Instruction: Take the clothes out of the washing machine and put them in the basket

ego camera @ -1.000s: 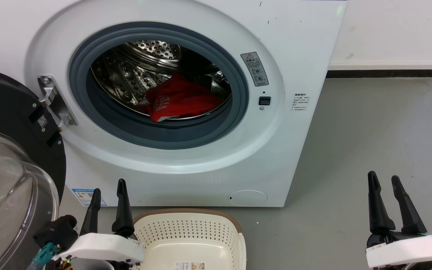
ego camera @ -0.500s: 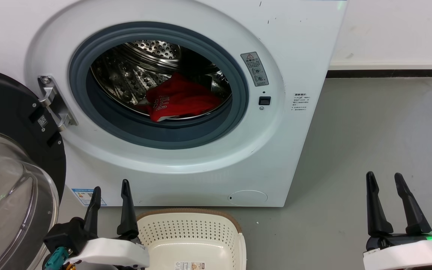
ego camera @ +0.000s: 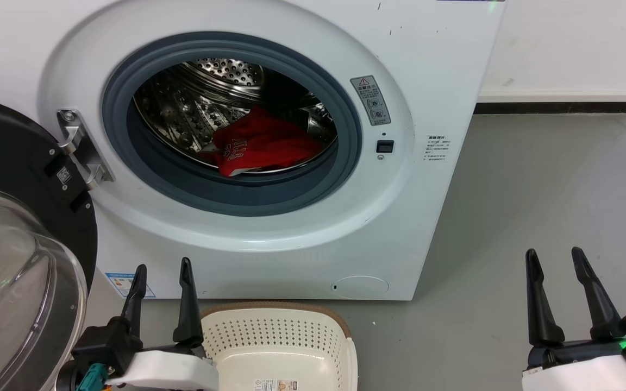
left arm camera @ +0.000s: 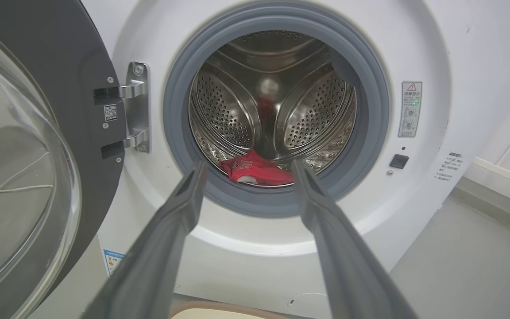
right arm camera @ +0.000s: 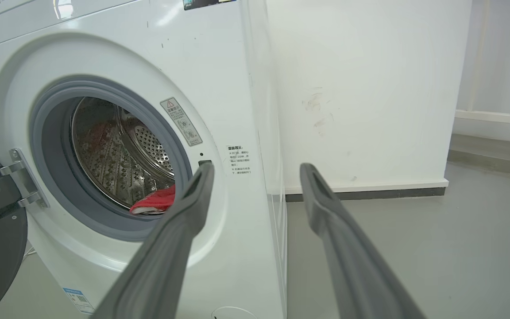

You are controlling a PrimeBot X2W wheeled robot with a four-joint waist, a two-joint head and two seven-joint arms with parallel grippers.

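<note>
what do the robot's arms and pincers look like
Each has two long tapering dark fingers on a black base and a white wrist shell. The left pincer has a teal connector beside it; the right pincer shows a green light.

1. The left gripper sits low at the near left, its two dark fingers parted and pointing away.
2. The right gripper sits at the near right, its fingers splayed wider towards the tips.
3. A white wrist housing backs each gripper.
</note>
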